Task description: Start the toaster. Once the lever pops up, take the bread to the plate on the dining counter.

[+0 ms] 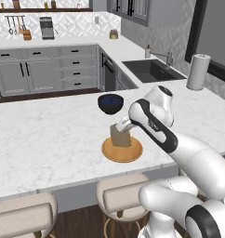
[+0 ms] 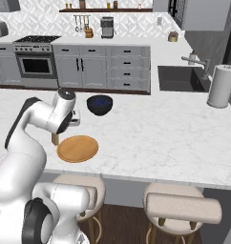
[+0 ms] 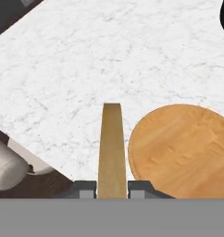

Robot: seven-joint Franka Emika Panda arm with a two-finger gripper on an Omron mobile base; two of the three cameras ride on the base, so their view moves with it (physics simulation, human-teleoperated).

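Note:
My gripper (image 3: 112, 190) is shut on the bread (image 3: 112, 148), a tan slice held on edge between the two fingertips (image 3: 138, 189). The slice (image 1: 120, 135) hangs just above the dining counter (image 1: 49, 139), at the edge of the round orange-brown plate (image 1: 122, 149). In the hand view the plate (image 3: 183, 148) lies just right of the slice, with bare marble under the bread. From the right base view the bread (image 2: 55, 138) peeks out beside the arm, left of the plate (image 2: 78, 148). The toaster is out of view.
A dark blue bowl (image 1: 110, 103) (image 2: 99, 105) sits on the counter just beyond the plate. A paper towel roll (image 2: 221, 86) stands at the far right near the sink (image 2: 180, 78). Padded stools (image 1: 26, 216) (image 2: 184, 207) line the counter's near edge.

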